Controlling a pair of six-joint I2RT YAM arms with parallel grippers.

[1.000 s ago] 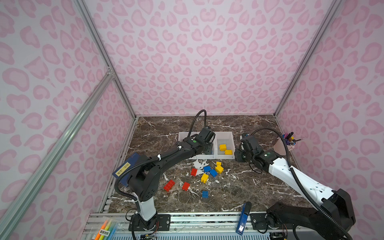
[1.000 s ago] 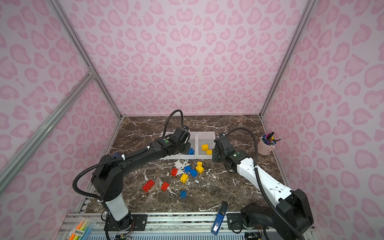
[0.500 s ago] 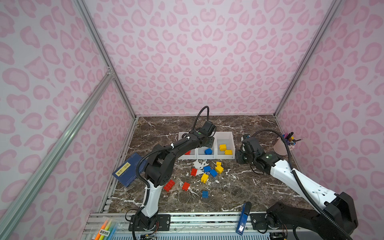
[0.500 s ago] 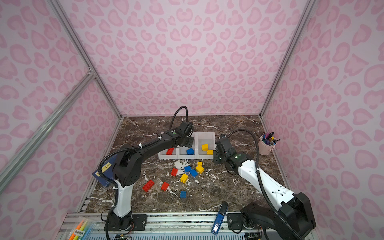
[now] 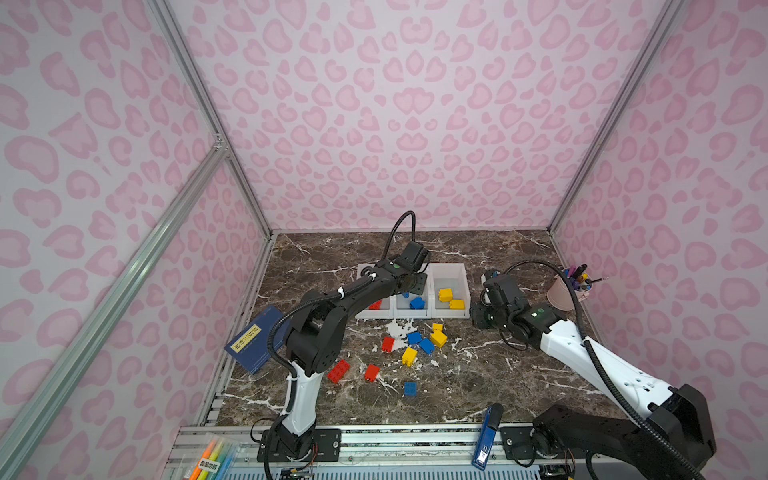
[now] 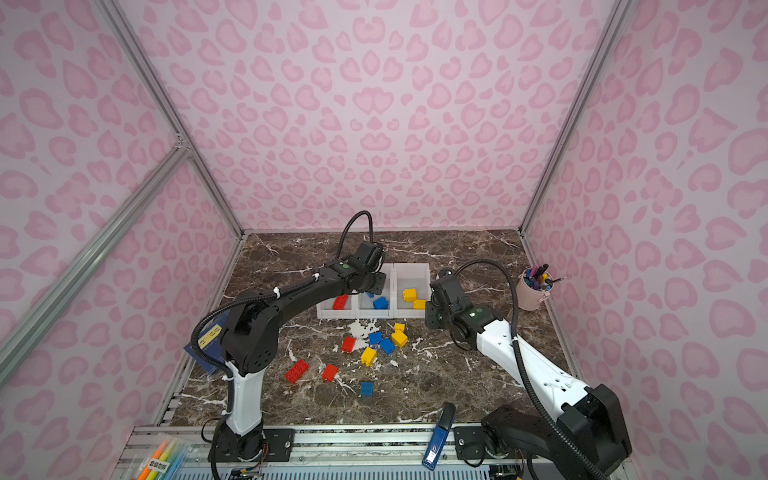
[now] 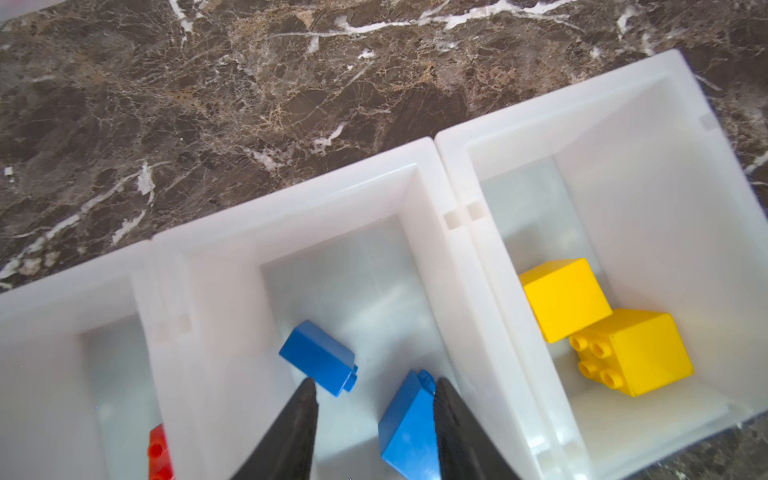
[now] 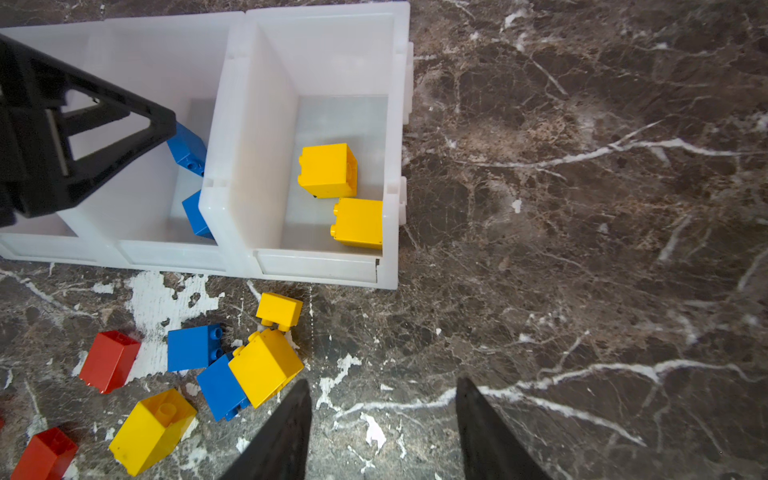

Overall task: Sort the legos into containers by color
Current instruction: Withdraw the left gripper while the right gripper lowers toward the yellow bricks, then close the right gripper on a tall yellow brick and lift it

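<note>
Over the middle bin of the containers (image 7: 299, 208), the left gripper (image 7: 374, 382) stands parted, clamping nothing, with two blue legos (image 7: 318, 357) lying beneath. One red and two yellow are binned. Nine lie loose on the table (image 5: 478, 374). The right gripper (image 8: 383, 382) hangs open and empty.

Two slim robot arms. The left arm (image 5: 328, 328) is mostly black with one white lower section. The right arm (image 5: 623, 376) has a black base and a white middle section. A ribbed black cable (image 5: 536, 262) loops along each arm. A small green light (image 5: 540, 310) glows near each wrist. The fingers (image 8: 286, 436) are black, flat and pointed.
</note>
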